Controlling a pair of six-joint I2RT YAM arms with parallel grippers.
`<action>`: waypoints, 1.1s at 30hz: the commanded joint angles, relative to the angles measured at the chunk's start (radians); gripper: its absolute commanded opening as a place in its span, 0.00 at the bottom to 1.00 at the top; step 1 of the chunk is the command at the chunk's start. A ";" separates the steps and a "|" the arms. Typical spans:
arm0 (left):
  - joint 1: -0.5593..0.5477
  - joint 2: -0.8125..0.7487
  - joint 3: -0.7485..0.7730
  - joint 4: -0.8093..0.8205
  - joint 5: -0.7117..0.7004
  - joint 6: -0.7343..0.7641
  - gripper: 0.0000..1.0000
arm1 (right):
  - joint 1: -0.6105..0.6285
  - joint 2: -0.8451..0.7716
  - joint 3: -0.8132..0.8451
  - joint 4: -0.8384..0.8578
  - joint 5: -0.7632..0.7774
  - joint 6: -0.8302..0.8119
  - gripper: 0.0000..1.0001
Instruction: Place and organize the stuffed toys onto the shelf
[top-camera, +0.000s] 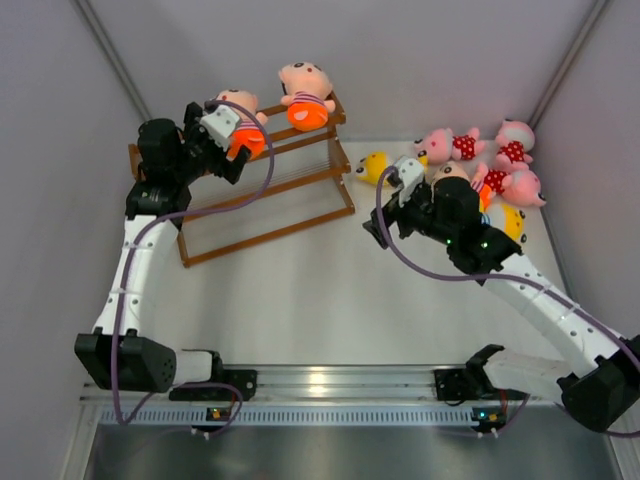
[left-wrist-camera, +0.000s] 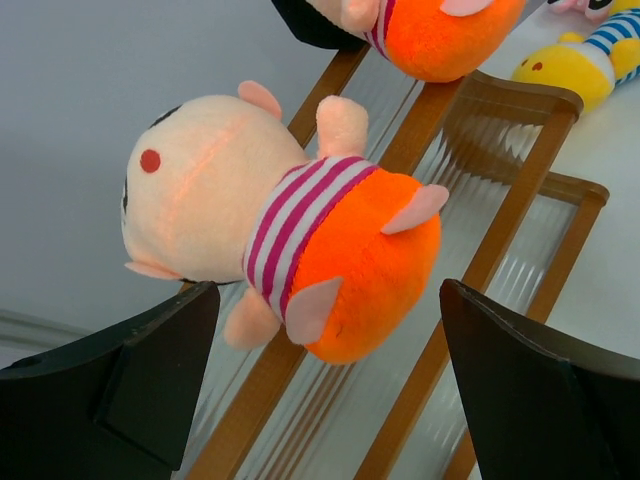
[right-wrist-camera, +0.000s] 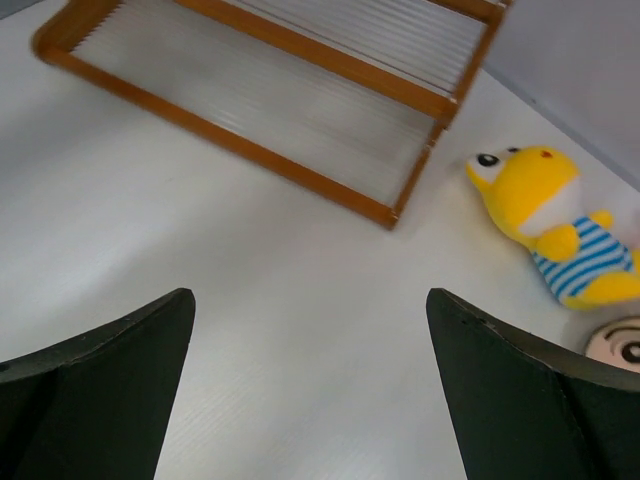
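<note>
The left gripper (left-wrist-camera: 325, 297) is hovering wide open, its fingers either side of an orange-shorts doll (left-wrist-camera: 300, 230) lying on the shelf (left-wrist-camera: 503, 225). The right gripper (right-wrist-camera: 308, 300) is hanging open over the bare surface (right-wrist-camera: 150, 180).

The white table (top-camera: 300, 300) carries the shelf (top-camera: 268, 236), a yellow doll (top-camera: 373, 167) beside it, and perhaps six heaped dolls (top-camera: 510, 155).

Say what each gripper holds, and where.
Nothing. The left gripper is open by the peach-faced plush doll in orange shorts on the brown wooden rack; the right gripper is open too.
</note>
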 joint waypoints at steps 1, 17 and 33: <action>0.004 -0.066 0.010 -0.020 -0.022 -0.012 0.98 | -0.088 0.012 0.070 -0.004 0.123 0.115 0.99; 0.004 -0.284 0.081 -0.579 -0.183 -0.035 0.98 | -0.913 0.656 0.399 -0.064 -0.061 0.620 0.76; 0.002 -0.297 0.054 -0.773 -0.263 -0.023 0.98 | -0.863 0.850 0.392 0.046 -0.093 0.680 0.00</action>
